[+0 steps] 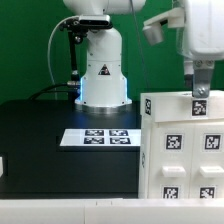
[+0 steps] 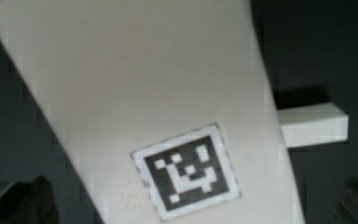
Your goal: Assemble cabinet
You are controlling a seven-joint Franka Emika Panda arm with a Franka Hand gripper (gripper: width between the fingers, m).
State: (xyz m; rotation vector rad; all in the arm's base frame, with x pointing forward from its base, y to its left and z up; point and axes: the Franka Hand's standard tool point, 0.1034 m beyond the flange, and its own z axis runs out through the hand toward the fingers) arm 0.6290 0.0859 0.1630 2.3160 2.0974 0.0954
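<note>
The white cabinet [image 1: 182, 150] stands at the exterior view's right front and carries several black-and-white tags on its top and front. My gripper [image 1: 200, 88] hangs directly over its top, close above the top tag [image 1: 198, 108]. In the wrist view a long white cabinet panel [image 2: 140, 90] with one tag [image 2: 190, 170] fills the picture. The dark fingertips [image 2: 5, 200] stand wide apart on either side of the panel, without pressing on it. A smaller white piece [image 2: 314, 125] shows beside the panel.
The marker board [image 1: 98, 137] lies flat on the black table [image 1: 40, 130], in front of the arm's white base [image 1: 102, 80]. A green backdrop stands behind. A white table edge [image 1: 60, 210] runs along the front.
</note>
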